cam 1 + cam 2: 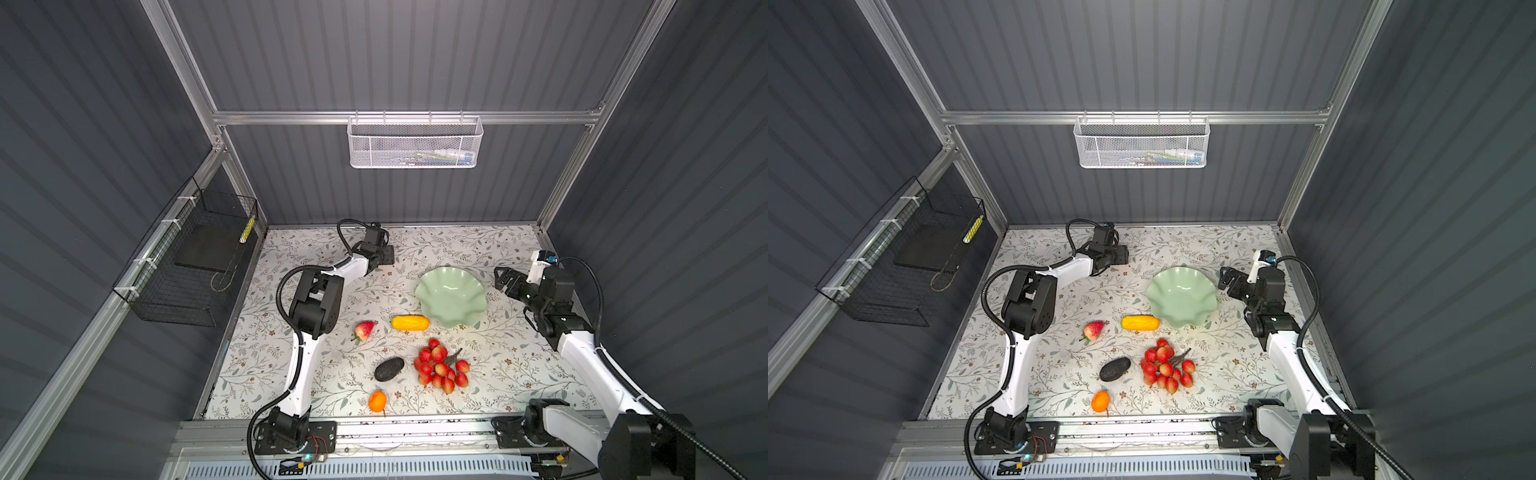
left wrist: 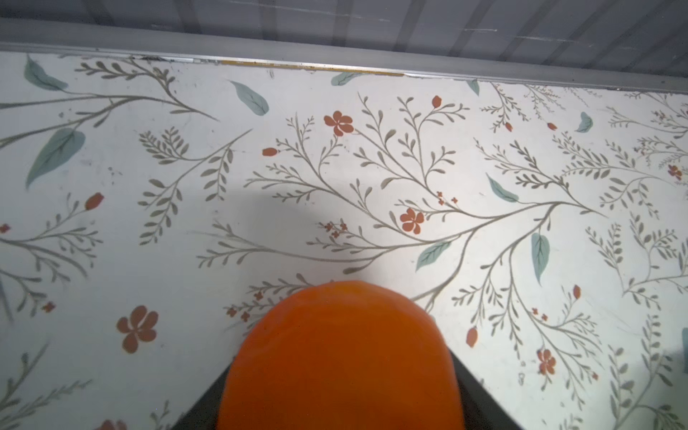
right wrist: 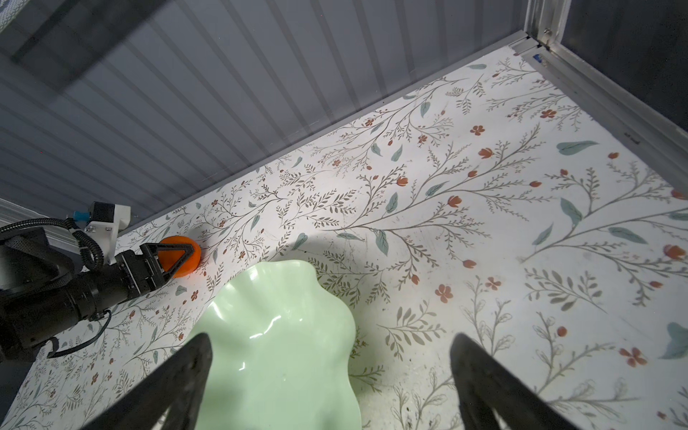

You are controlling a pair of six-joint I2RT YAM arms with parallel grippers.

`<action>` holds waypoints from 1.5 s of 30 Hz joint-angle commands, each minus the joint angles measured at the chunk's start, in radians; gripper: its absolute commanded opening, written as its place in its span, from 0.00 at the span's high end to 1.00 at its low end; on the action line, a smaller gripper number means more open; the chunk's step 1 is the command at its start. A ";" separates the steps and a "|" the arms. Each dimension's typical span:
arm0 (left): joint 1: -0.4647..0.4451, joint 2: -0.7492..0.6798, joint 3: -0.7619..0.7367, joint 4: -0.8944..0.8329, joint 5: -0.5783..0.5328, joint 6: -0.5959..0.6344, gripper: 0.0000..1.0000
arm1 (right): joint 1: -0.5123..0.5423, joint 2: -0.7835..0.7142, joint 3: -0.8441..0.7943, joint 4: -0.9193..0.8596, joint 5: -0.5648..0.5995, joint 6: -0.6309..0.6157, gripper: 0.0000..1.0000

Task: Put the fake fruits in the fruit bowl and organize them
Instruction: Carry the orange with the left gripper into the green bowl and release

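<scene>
**Grasp of the first fruit, before transfer to the bowl.** Clock directions are read on the floral-patterned tabletop (image 1: 519, 374) in a top view, with 12 o'clock at the back wall.

The left gripper (image 3: 188, 257) lies low at about 11 o'clock. It is clenched on the far round orange plastic fruit (image 2: 340, 357), and its dark fingers meet the fruit on both sides. The fruit appears to rest on the tabletop, not yet lifted.

The pale mint-green shallow bowl with the wavy rim (image 1: 451, 299) stands empty at about 2 o'clock. The right gripper (image 1: 500, 280) hangs released, jaws wide, just beside the bowl's 3 o'clock edge.

Five fruits are unplaced:
- the red-pink plastic strawberry (image 1: 365, 330) and the yellow oblong plastic fruit (image 1: 409, 323), near centre;
- the dark plastic avocado (image 1: 389, 369) and the red plastic berry cluster (image 1: 441, 368), toward 6 o'clock;
- the near round orange plastic fruit (image 1: 377, 401), at the front edge.

**Suggested handling.**
- A smooth ball probably slips if pinched off-centre, so the hold should span its widest part before it is raised.
- Lift straight up, then carry toward 4 o'clock and cross the ruffled rim with clearance.
- Release low over the bowl's middle, because a drop near the shallow wall would likely let the fruit roll out.
- Keeping the right gripper apart from that path avoids contact.
</scene>
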 commanded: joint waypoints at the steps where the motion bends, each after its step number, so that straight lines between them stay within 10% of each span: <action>1: 0.001 -0.096 -0.078 0.036 0.047 -0.004 0.39 | 0.004 -0.001 -0.009 -0.002 -0.016 0.003 0.01; 10: -0.094 -0.326 -0.268 0.069 0.227 -0.034 0.45 | 0.004 0.024 0.004 0.021 -0.024 0.022 0.01; 24: -0.446 -0.363 -0.292 0.003 0.143 -0.006 0.45 | 0.004 -0.006 -0.001 0.037 0.029 0.057 0.01; 45: -0.492 -0.173 -0.180 -0.014 0.158 -0.056 0.24 | 0.002 -0.113 -0.033 -0.005 0.070 0.041 0.01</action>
